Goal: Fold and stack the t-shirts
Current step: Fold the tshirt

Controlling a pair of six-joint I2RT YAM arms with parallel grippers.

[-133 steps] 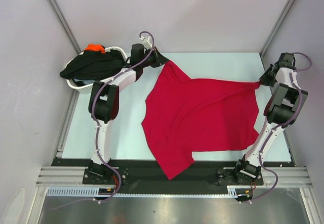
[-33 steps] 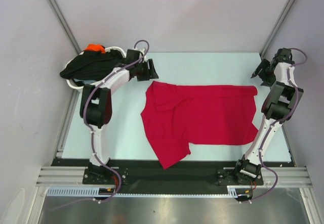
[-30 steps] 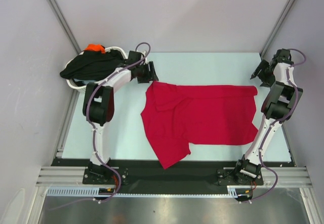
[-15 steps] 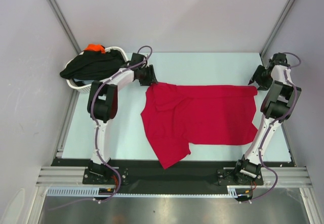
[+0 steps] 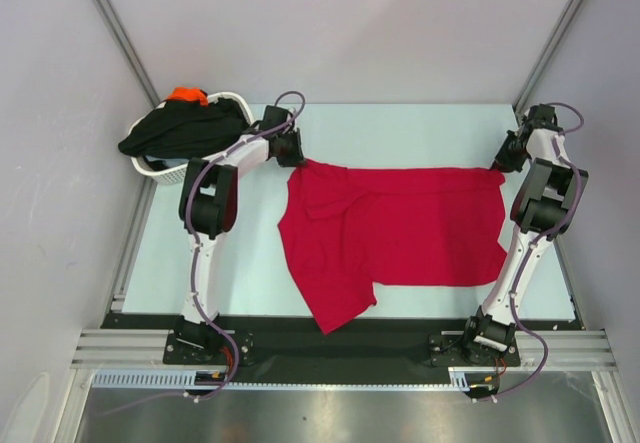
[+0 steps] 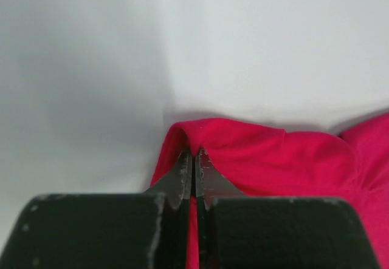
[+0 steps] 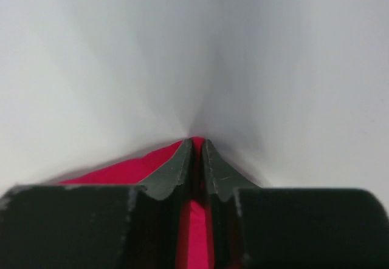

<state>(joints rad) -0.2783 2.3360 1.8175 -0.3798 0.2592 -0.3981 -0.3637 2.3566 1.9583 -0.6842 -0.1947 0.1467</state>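
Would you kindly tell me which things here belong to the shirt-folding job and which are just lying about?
Job: crimson red cloth t-shirt; black cloth t-shirt; orange cloth t-shirt.
Lying about: white woven plastic basket; pale table.

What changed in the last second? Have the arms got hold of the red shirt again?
Yes. Both arms moved in to its far edge. The left gripper closed on the far-left corner of the red t-shirt, and the right gripper on the far-right corner. A second ago both stood open, clear of it. The shirt lies as before; the black t-shirt, orange t-shirt and basket are unmoved.
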